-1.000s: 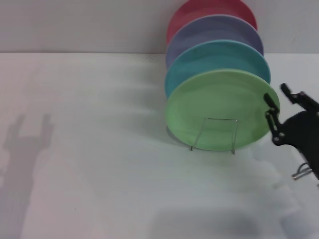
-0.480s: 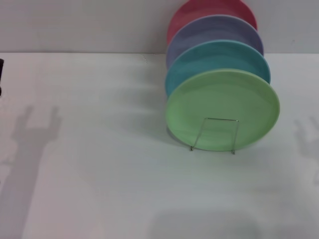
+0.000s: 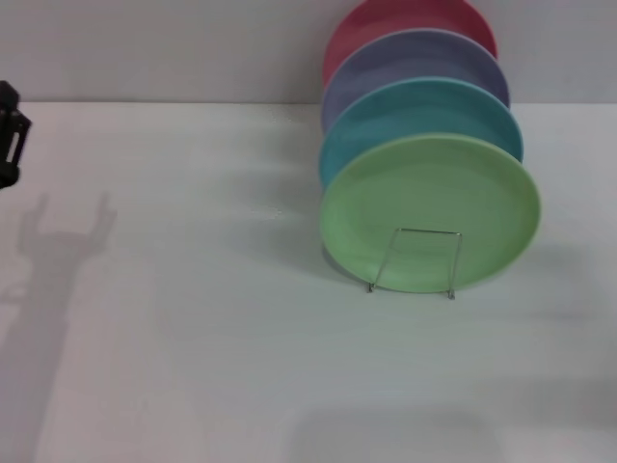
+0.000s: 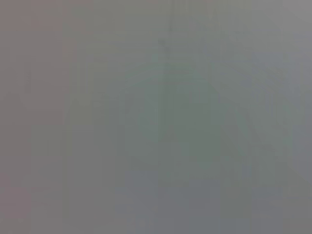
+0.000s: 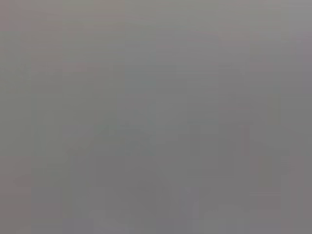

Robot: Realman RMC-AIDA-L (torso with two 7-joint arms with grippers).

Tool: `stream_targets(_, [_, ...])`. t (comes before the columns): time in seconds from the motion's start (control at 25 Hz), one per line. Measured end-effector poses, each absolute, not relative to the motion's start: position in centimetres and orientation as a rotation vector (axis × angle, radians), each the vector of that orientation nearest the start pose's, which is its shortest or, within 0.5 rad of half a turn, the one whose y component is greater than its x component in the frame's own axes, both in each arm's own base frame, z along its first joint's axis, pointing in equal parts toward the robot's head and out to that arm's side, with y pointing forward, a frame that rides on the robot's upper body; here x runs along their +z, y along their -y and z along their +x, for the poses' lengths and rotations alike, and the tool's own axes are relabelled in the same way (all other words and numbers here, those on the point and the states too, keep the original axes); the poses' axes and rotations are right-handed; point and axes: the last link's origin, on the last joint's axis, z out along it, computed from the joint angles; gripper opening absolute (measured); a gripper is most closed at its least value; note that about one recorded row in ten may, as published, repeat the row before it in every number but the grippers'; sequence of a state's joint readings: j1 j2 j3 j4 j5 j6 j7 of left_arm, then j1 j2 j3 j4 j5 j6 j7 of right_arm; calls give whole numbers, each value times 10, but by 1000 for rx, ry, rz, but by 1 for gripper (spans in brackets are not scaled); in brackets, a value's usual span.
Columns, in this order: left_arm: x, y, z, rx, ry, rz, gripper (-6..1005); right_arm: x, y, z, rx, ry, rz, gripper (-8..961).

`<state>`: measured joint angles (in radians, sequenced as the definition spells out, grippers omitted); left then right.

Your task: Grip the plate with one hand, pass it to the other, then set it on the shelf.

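The plate [image 3: 430, 212] is seen standing on edge at the front of a row of four plates in the rack [image 3: 416, 258], leaning slightly back. Its lower part is crossed by the rack's front wire loop, whose two feet rest on the table [image 3: 212, 338] just below the plate's rim. Directly behind the plate, and partly hidden by it, a turquoise plate [image 3: 424, 111] is set upright; behind that a lavender plate [image 3: 415, 60] is stood, and at the back a red plate [image 3: 386, 21] is seen against the wall. Each plate is overlapped by the one in front of it.

Nothing is held against the plate, and no gripper is near it.

The left gripper [image 3: 10, 135] is seen only as a dark part at the edge of the head view, well apart from the plate, on the side away from the rack and above the table. Its fingers are spread. A forked shadow [image 3: 58, 241] is cast on the table below it.

The right gripper is not seen in the head view. Only flat grey is shown in both wrist views, and nothing can be made out there.
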<state>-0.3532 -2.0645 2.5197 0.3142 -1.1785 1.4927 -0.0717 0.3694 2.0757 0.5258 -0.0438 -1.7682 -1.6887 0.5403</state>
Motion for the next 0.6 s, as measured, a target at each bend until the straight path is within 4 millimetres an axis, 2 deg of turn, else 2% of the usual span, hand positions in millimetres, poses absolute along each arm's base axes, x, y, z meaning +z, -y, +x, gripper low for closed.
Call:
stream_targets(0.2, [19, -306, -309, -906, 371, -1356, 812, 76, -280, 343, 1143, -439, -1168, 655])
stream_targets(0.6, [26, -313, -313, -878, 358, -1339, 812, 82, -292, 347, 1106, -466, -1089, 655])
